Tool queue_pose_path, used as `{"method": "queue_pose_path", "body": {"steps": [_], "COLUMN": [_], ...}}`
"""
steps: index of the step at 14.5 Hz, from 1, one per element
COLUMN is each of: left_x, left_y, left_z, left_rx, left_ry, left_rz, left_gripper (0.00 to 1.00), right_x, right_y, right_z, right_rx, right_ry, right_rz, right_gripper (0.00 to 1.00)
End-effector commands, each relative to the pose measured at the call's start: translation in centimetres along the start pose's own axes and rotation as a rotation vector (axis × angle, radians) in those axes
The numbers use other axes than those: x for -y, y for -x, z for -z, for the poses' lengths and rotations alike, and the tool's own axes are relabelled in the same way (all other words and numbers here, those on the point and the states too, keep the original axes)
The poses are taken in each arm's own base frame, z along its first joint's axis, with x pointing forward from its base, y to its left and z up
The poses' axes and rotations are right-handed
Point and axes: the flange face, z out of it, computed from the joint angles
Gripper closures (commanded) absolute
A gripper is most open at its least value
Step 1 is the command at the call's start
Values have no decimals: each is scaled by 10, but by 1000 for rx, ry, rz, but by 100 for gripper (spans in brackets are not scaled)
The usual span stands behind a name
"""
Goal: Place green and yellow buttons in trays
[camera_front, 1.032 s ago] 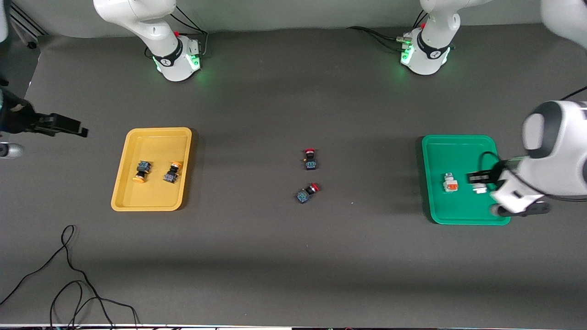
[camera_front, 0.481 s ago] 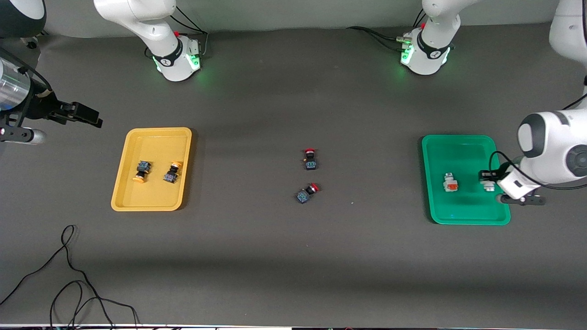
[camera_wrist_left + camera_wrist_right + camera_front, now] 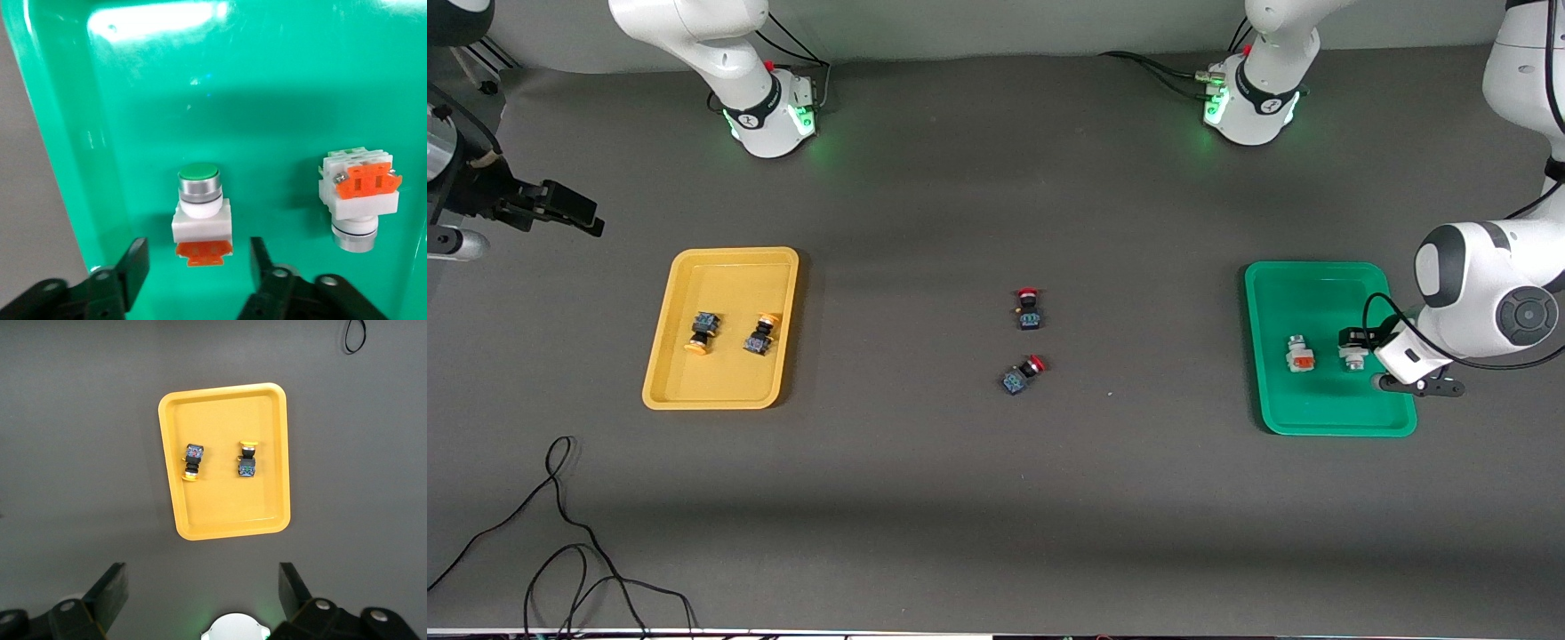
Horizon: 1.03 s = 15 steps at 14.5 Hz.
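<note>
green button let go in the tray

the left gripper point(image 3: 193, 270) stands spread just clear of a green-capped button point(image 3: 200, 210), which lies in the green tray point(image 3: 1316, 284) beside its twin point(image 3: 359, 193). a finger could clip it while lifting away. the right gripper point(image 3: 200, 593), spread and empty, waits above the yellow tray point(image 3: 227, 523), which holds two yellow-capped buttons point(image 3: 220, 461).

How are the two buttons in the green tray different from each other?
The button between the left gripper's open fingers shows a green cap; the other button hides its cap colour. In the left wrist view the first one's orange block points toward the gripper, the other's points away. Both have white bodies, silver rings and lie in the green tray.
</note>
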Motion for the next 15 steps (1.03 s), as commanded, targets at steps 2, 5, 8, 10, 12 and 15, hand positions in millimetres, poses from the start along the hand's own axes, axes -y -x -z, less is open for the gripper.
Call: {"method": "queue_pose_path", "body": {"steps": [2, 5, 8, 10, 12, 15], "left_x": [16, 20, 8, -8, -33, -83], "left_y": [-4, -1, 19, 39, 57, 74], "left_z": [60, 137, 220, 261, 294, 331], "left_rx": [58, 116, 92, 58, 27, -13], "left_ry": [-30, -41, 29, 27, 2, -4], "left_rz": [-27, -12, 24, 22, 4, -26], "left_gripper": [0, 0, 0, 0, 0, 0], "right_x": [-2, 2, -12, -23, -26, -31], "right_y": [1, -7, -9, -9, -10, -11], "right_z": [15, 13, 12, 9, 10, 11], "right_rx": [-19, -18, -17, -5, -7, -9], "right_ry": [-110, -113, -113, -114, -115, -114], "right_rz": [33, 69, 114, 96, 87, 79], "right_gripper": [0, 0, 0, 0, 0, 0]}}
